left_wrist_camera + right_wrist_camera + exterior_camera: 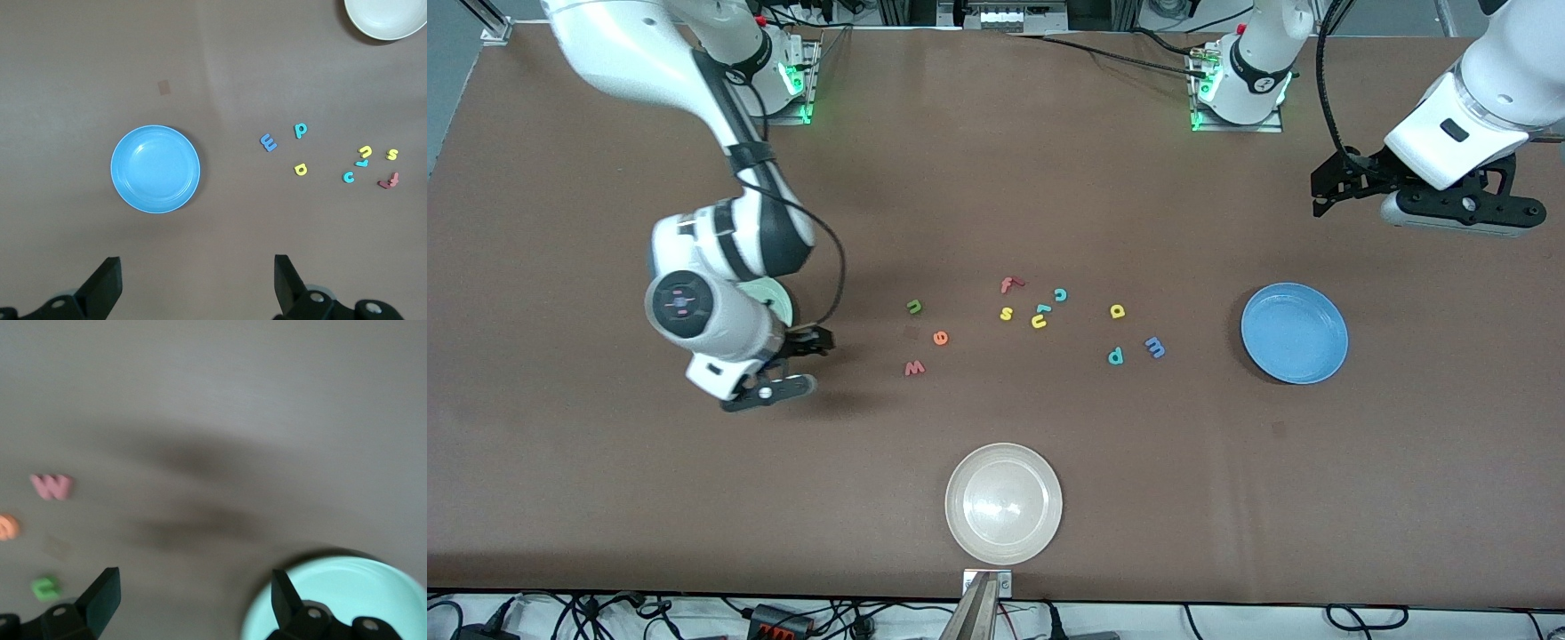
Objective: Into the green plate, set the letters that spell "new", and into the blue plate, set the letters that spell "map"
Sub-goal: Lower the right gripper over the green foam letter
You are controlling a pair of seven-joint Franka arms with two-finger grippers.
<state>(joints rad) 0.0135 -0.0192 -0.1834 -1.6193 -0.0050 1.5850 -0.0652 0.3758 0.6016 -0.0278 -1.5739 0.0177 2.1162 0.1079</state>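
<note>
We see both hands empty, fingers apart: right hand [783,369] low beside green plate [347,593], near w [914,367] (likely first pick); left hand [1423,191] waits above blue plate [1295,332].

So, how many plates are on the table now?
3: the blue plate toward the left arm's end, the whitish plate nearest the front camera, and the green plate mostly hidden under the right arm.

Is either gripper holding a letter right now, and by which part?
Neither. The left gripper and right gripper are both open and empty.
</note>
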